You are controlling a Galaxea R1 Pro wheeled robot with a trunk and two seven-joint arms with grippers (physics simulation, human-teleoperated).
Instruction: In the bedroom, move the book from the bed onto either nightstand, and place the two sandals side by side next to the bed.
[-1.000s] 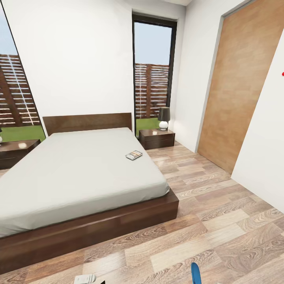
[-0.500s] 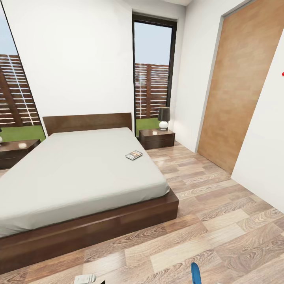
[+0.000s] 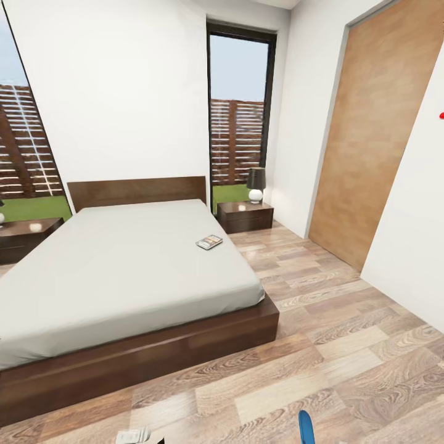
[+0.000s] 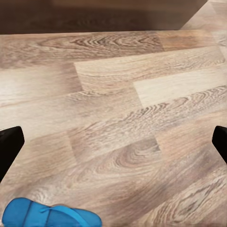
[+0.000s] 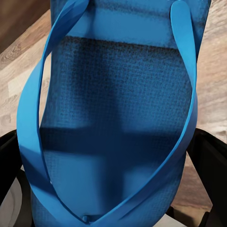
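Observation:
The book (image 3: 209,242) lies on the bed (image 3: 129,271) near its right edge. A dark nightstand (image 3: 245,216) stands right of the headboard and another nightstand (image 3: 24,237) stands at its left. My right gripper (image 5: 111,165) is shut on one bright blue sandal (image 5: 118,118), with its dark fingers (image 5: 213,161) on both sides of the sole. That sandal's tip (image 3: 306,428) pokes up at the bottom of the head view. My left gripper (image 4: 113,146) is open over the wood floor. The second sandal (image 4: 49,215) lies flat on the planks close to it.
A lamp (image 3: 256,184) stands on the right nightstand, before a tall window (image 3: 237,111). A brown wood panel (image 3: 370,135) and a white wall bound the room on the right. The bed's dark frame (image 4: 94,14) is just beyond the left gripper.
The head view has shifted by a hair. The book, bed and sandals keep their places.

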